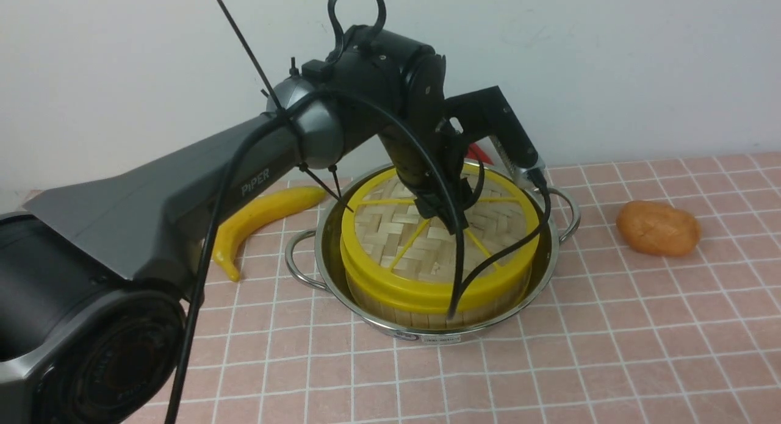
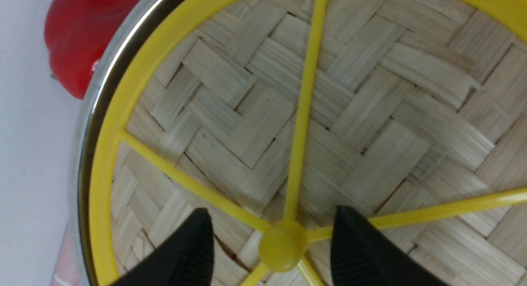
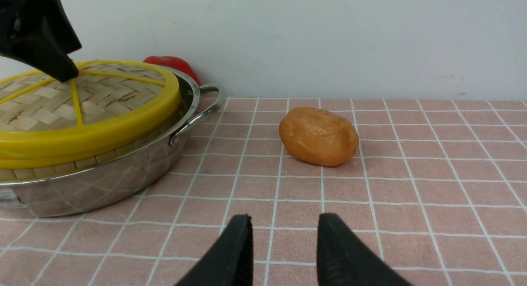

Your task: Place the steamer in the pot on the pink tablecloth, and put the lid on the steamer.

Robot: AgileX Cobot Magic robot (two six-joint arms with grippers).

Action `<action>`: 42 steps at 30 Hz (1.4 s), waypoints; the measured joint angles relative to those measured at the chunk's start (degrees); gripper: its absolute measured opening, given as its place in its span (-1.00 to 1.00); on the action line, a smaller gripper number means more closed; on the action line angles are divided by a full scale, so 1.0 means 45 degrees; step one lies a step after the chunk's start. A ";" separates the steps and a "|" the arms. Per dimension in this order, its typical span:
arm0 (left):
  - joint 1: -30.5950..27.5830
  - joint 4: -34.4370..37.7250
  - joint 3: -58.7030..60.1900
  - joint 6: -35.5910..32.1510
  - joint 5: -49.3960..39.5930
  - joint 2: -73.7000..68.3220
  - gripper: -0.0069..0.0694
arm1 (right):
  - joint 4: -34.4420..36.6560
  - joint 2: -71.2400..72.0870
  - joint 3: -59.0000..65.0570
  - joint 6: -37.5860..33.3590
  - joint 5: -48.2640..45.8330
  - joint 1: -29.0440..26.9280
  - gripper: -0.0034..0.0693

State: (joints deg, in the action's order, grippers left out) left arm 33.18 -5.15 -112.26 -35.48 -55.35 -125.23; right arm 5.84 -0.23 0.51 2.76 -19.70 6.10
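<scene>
**A:** Front view first. Where is the steamer?

**B:** The steamer (image 1: 427,311) sits inside the pot (image 1: 329,259), which stands on the pink tablecloth (image 1: 610,326). The lid (image 1: 421,244) lies flat on the steamer. The left gripper (image 1: 450,221) hangs over the lid's middle, but from here I cannot tell how its jaws stand. A banana (image 1: 262,216) lies just beside the pot on the left. An orange lump (image 1: 658,227) lies well apart on the right.

**A:** And the left wrist view?

**B:** Its black fingers (image 2: 189,257) stand apart, one on each side of the lid's yellow hub (image 2: 283,247). Bare weave shows between each finger and the hub, so the claw is released and grips nothing. A red thing (image 2: 82,39) shows beyond the pot's rim.

**A:** Right wrist view?

**B:** The right gripper (image 3: 285,218) hangs well above the tablecloth, jaws parted, nothing between them. The orange lump lies ahead of it, apart from the pot.
</scene>
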 joint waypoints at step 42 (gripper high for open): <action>0.0047 -0.1420 -0.0014 0.1809 -0.1217 0.0376 -0.51 | 0.0000 0.0000 0.0000 0.0000 0.0000 0.0000 -0.24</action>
State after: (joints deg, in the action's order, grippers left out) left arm 33.39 -11.54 -112.33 -27.34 -60.83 -123.54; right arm 5.84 -0.23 0.51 2.76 -19.70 6.10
